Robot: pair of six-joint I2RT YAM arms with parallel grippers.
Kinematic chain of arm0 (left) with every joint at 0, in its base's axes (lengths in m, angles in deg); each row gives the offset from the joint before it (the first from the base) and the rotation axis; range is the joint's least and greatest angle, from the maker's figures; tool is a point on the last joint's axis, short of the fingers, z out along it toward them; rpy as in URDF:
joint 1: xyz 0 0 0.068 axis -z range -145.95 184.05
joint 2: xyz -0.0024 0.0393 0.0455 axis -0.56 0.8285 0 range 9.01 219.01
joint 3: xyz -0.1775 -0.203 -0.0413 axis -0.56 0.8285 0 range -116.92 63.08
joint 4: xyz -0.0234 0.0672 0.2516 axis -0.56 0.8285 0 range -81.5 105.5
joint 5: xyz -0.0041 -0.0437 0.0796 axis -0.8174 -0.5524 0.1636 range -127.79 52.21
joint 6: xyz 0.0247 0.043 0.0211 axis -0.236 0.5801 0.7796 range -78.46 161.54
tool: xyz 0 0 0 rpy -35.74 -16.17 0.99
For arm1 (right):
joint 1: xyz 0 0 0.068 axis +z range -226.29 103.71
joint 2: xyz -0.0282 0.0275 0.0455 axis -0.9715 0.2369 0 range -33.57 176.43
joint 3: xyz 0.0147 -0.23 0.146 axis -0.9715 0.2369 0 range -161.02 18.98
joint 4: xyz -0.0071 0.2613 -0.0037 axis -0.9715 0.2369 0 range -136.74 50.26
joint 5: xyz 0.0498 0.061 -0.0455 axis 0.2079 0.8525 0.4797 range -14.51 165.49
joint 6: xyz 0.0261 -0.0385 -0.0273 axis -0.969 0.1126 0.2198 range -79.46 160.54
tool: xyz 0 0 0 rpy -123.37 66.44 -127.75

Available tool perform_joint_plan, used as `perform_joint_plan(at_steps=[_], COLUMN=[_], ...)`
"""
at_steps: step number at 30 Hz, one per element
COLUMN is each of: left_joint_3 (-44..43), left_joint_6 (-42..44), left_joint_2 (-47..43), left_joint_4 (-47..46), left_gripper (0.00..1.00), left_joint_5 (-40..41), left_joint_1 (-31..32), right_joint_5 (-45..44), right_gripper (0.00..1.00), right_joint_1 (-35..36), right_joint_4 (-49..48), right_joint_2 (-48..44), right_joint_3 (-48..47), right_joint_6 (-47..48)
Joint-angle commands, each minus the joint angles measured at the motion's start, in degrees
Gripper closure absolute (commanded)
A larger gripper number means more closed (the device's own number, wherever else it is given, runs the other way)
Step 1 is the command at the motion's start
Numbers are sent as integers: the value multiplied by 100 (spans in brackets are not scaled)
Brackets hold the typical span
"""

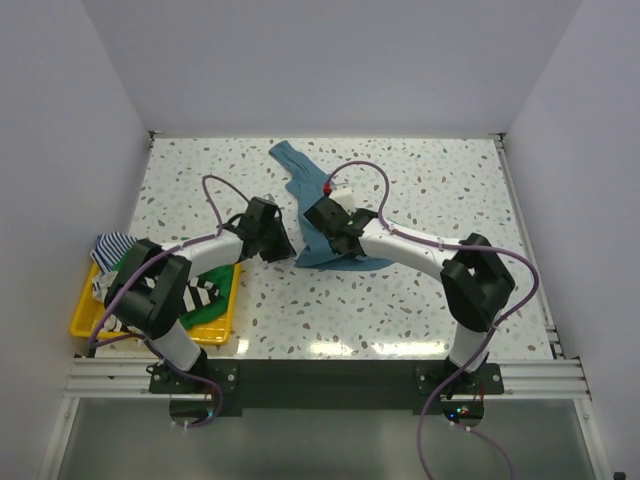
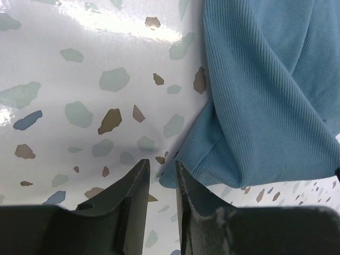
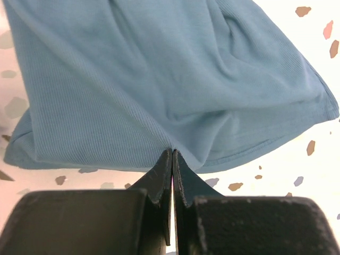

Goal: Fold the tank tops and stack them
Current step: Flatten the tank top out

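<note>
Currently the teal tank top is on the speckled table, mid-table, bunched and stretched diagonally, one end toward the back edge and the wider end nearer the arms. Both grippers are at that near end.

Right gripper: clenched on the teal tank top. In the right wrist view the fingers are pressed flat together at the tips, with the cloth pinched near its hem and folds fanning out from the pinch.

Left gripper: low over the table at the cloth's left bottom corner. In the left wrist view the jaws stand partly apart, with table showing in the gap. The hemmed corner of the teal top lies right at the fingertips, and no grip on it shows.

Yellow tray sits at the table's near-left edge, beside the left arm. It holds a heap: black-and-white striped tank top, green tank top, and thin blue-striped tank top hanging over the back rim. None are folded.
</note>
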Motion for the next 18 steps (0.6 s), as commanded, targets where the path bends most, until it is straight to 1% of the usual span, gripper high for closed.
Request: perform_joint_plan(at_steps=[1,5,8,18], left_joint_3=[-39,-109,-240,-750], left_joint_6=[215,303,417,699], left_joint_2=[55,82,108,108], left_joint_4=[-339,-339,-199,399], left_gripper=[69,68,68,64], left_joint_5=[-241,-232,-83,980], left_joint_1=[65,179,311,795], right_joint_5=[-287,-209,-164,-50], right_gripper=[100,100,100,100], right_joint_1=[-92,-101,-101,-118], right_joint_4=[101,14,-31,-136], right_joint_2=[-47,32,76,155], right_joint_3=[72,134,178,169], right_joint_6=[-121,-138,-156,-165])
